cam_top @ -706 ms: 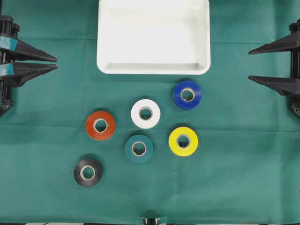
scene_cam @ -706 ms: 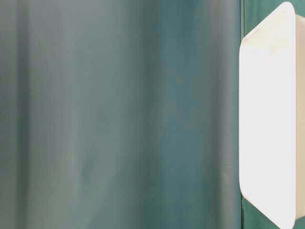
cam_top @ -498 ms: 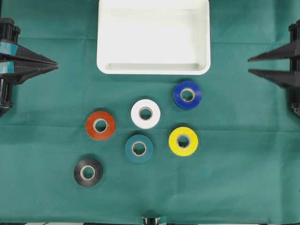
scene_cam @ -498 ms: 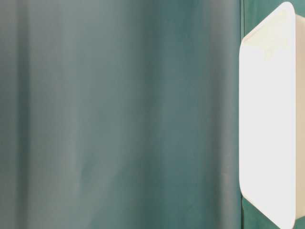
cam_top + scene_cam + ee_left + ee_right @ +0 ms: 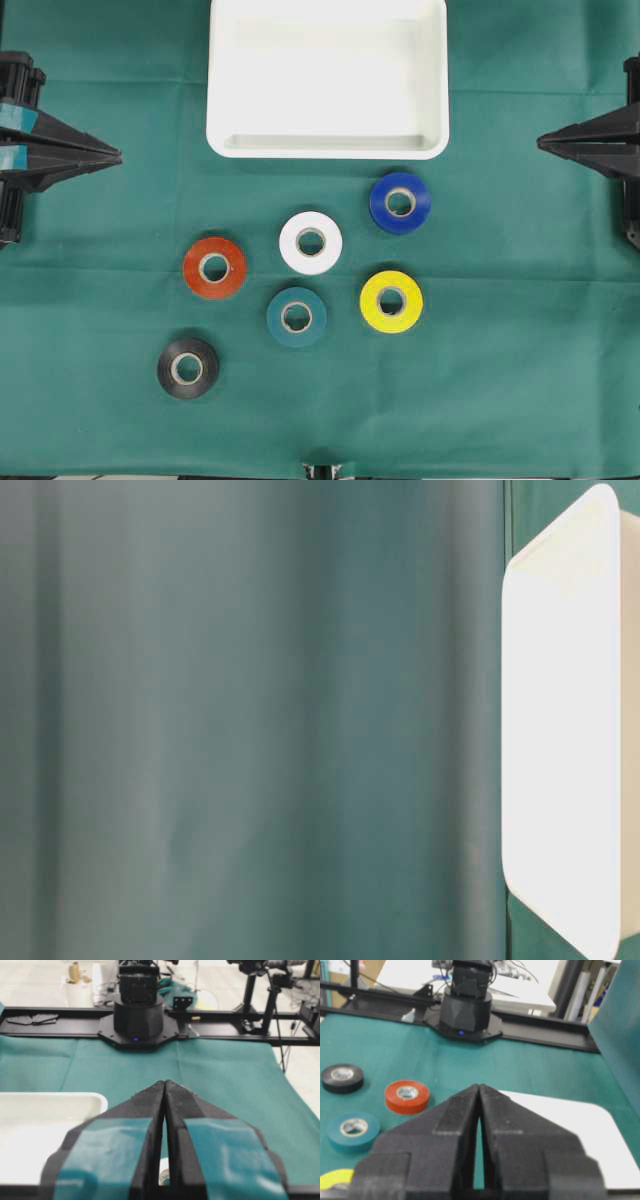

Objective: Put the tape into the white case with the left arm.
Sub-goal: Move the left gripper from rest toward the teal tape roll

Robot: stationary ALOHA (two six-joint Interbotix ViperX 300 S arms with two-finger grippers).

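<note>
Saw left gripper [image 5: 118, 156] at left edge, fingers pressed together, gripping nothing. Right gripper [image 5: 541, 143] at right edge, likewise closed, empty. White case [image 5: 327, 148] sat at top centre of green cloth [image 5: 500, 350], nothing inside. I counted six tape rolls below it: blue [image 5: 400, 202] nearest case, white [image 5: 311, 242], orange [image 5: 214, 267], teal [image 5: 296, 316], yellow [image 5: 391, 301], black [image 5: 188, 367] farthest.

Green-clothed table [image 5: 520, 380] — white case [image 5: 327, 148], six tape rolls [image 5: 311, 243].
</note>
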